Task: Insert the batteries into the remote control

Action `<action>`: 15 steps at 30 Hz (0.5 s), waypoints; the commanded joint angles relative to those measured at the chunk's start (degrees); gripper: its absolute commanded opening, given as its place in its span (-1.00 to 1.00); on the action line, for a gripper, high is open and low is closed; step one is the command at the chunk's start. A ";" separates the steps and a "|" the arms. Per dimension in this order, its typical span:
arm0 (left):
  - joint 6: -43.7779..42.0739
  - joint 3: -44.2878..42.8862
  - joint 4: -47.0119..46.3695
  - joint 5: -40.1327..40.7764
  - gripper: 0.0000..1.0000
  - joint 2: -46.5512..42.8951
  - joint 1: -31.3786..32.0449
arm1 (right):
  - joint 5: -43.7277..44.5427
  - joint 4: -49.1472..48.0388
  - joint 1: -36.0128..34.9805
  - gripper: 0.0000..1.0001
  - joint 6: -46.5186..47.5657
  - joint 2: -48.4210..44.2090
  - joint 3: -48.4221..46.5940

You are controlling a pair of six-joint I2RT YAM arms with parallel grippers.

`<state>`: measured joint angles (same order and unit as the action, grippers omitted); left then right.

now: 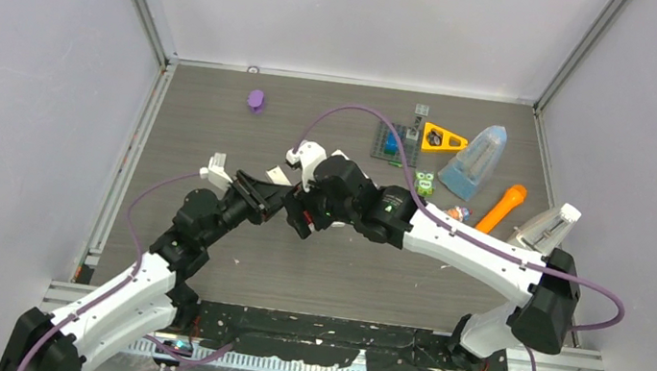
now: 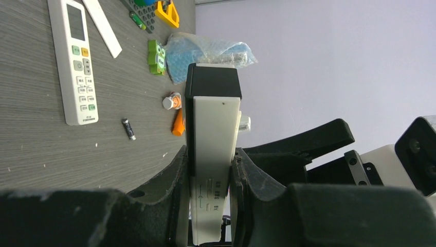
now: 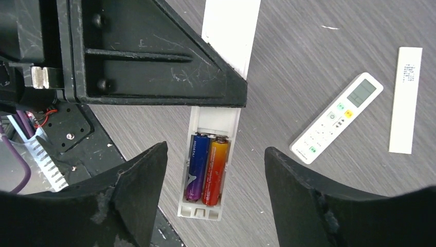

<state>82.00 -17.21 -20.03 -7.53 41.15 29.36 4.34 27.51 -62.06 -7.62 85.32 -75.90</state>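
Grey wood-grain tabletop (image 3: 319, 62), plain lilac walls. Two batteries sit side by side in the open bay at the 6 o'clock end of the remote control (image 3: 230, 25): blue battery (image 3: 197, 167) on the 9 o'clock side, orange battery (image 3: 215, 171) touching it on the 3 o'clock side. Long axes run roughly 12-to-6, in line with the remote body. Both look seated, as far as I can judge.

Right gripper (image 3: 216, 149) hangs directly over the bay, jaws spread wide with a clear gap on either side of the remote, holding nothing. It is the nearer arm to the cells.

Left gripper (image 2: 210, 159) is clamped on the remote's front and back faces, holding it off the table.

Farther out: a white strip (image 3: 406, 100), probably the bay cover, lies flat well off toward 3 o'clock, with a spare remote (image 3: 337, 117) between. A loose blackish battery (image 2: 128, 128) lies near that spare remote. Probable next need: the cover, reached toward 3 o'clock.
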 commanded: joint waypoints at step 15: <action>-0.33 1.30 -0.19 -1.81 -0.73 -2.82 -3.26 | -5.61 0.85 -0.34 -0.19 -1.50 5.99 -5.22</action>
<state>81.82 -15.86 -17.91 -7.92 38.96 27.16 0.69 28.97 -62.08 -8.73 90.32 -78.54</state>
